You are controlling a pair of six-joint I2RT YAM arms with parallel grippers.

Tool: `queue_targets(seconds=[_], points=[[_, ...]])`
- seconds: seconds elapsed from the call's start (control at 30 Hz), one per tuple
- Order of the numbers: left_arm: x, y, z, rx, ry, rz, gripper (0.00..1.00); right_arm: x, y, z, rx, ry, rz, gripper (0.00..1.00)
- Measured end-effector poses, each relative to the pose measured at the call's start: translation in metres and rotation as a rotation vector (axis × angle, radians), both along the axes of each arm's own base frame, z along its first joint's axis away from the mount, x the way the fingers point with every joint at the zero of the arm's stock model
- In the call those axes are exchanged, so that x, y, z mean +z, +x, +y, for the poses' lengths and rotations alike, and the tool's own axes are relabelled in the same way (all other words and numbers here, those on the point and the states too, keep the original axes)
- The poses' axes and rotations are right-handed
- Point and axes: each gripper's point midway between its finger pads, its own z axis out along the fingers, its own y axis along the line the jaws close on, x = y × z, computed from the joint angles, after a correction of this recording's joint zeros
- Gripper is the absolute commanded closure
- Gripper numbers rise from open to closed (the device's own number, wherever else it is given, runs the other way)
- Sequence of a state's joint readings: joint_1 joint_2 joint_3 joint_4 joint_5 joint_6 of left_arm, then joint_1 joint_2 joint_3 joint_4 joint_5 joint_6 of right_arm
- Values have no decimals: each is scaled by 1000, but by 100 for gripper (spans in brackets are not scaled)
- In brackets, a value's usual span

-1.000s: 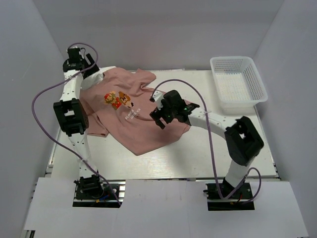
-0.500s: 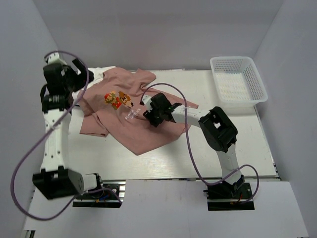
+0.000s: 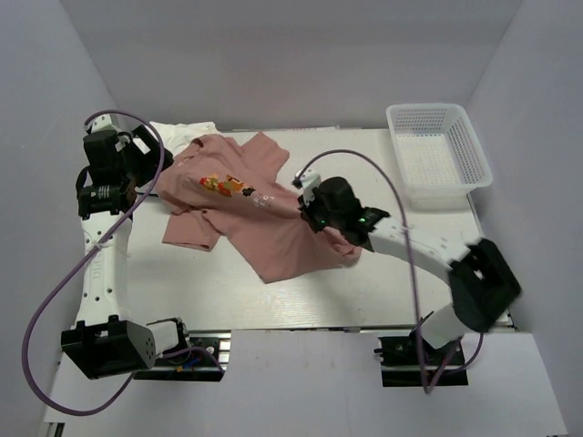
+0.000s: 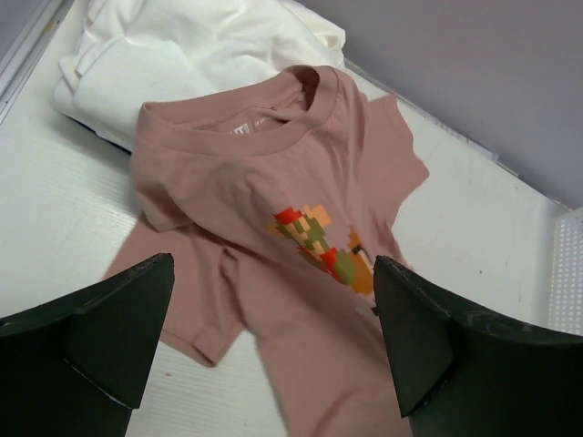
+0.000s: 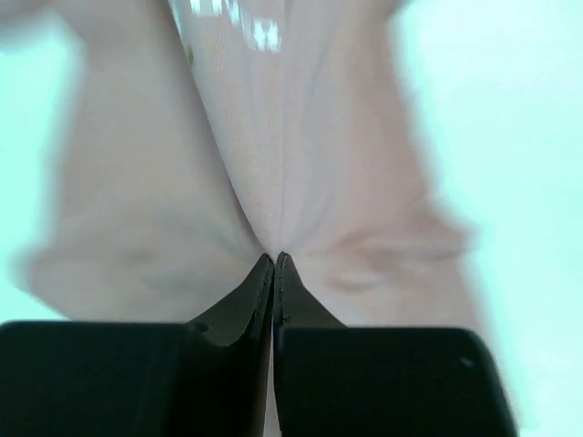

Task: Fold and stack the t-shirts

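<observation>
Now, right gripper [image 5: 273, 262] closed tight on a pinched ridge of the dusty-pink t-shirt [image 3: 264, 218], near the middle of the surface [image 3: 228, 296]. Left gripper [image 4: 273, 341] spread wide, holding nothing, raised above the shirt's collar end toward the far left corner. Pink shirt lying rumpled and print-up, stretched from that far left corner toward the centre, collar end against the white folded t-shirts [image 4: 191, 45] stacked in the corner. Risk of bunching the cloth rather than flattening it if dragged by that single thin pinch, or of losing the grip altogether. Risk too of tugging the collar across the white stack and upsetting it, given any pull toward the right edge. Hard to tell: one layer or two in the pinch. Right wrist view blurred, with only pale cloth around the tips. Part of the shirt's right side covered by the right arm from above. White stack cut off at the top of the left wrist view and partly behind the left arm.
</observation>
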State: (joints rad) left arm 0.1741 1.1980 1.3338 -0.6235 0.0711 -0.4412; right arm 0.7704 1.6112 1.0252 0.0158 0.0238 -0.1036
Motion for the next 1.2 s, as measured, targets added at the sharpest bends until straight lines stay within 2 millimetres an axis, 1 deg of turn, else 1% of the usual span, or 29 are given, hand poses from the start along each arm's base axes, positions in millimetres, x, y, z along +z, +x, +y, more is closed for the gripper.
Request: queue_targets(seconds=[0.03, 0.1, 0.17, 0.23, 0.3, 0.37, 0.43, 0.53, 0.57, 0.6, 0.63, 0.67, 0.7, 0.73, 0.87, 0.93, 0.97, 1.03, 1.1, 1.2], points=[[-2, 1, 0, 0, 0, 5, 0, 23, -4, -4, -12, 51, -33, 100], [-5, 2, 0, -4, -1, 14, 0, 76, -9, -15, -43, 168, -122, 100], [-8, 3, 0, -6, -2, 21, 0, 115, -16, -30, -80, 252, -191, 100], [-9, 3, 0, -7, -3, 26, 0, 139, -22, -48, -131, 298, -238, 100], [-10, 4, -1, -10, -3, 27, 0, 149, -24, -65, -186, 308, -265, 100], [-11, 5, -1, -15, -5, 28, 0, 147, -27, -81, -236, 284, -261, 100], [-13, 6, -3, -24, -10, 32, 0, 139, -29, -93, -274, 254, -244, 100], [-19, 9, -5, -39, -21, 50, 0, 119, -34, -107, -320, 198, -195, 100], [-21, 10, -6, -45, -25, 56, 0, 109, -36, -111, -338, 180, -173, 96], [-24, 12, -7, -50, -29, 64, 0, 101, -38, -115, -352, 160, -154, 78], [-27, 13, -8, -57, -34, 70, 0, 92, -39, -119, -375, 145, -132, 57], [-29, 13, -10, -64, -39, 76, 0, 84, -41, -124, -397, 128, -114, 30], [-31, 14, -12, -74, -46, 83, 0, 77, -42, -129, -419, 108, -95, 18], [-33, 13, -14, -84, -51, 87, 0, 71, -43, -133, -436, 88, -81, 10], [-48, 9, -24, -141, -78, 121, 0, 51, -41, -142, -491, 24, -27, 10], [-63, 3, -32, -174, -101, 159, 0, 44, -40, -143, -510, 1, 0, 10], [-74, -1, -37, -196, -118, 183, 0, 41, -41, -144, -524, -7, 16, 10], [-104, -15, -51, -243, -168, 250, 1, 37, -43, -148, -553, -18, 41, 10], [-141, -39, -67, -283, -223, 336, 4, 33, -47, -157, -602, -32, 67, 10], [-201, -89, -93, -329, -307, 515, 5, 26, -51, -181, -727, -69, 99, 10]])
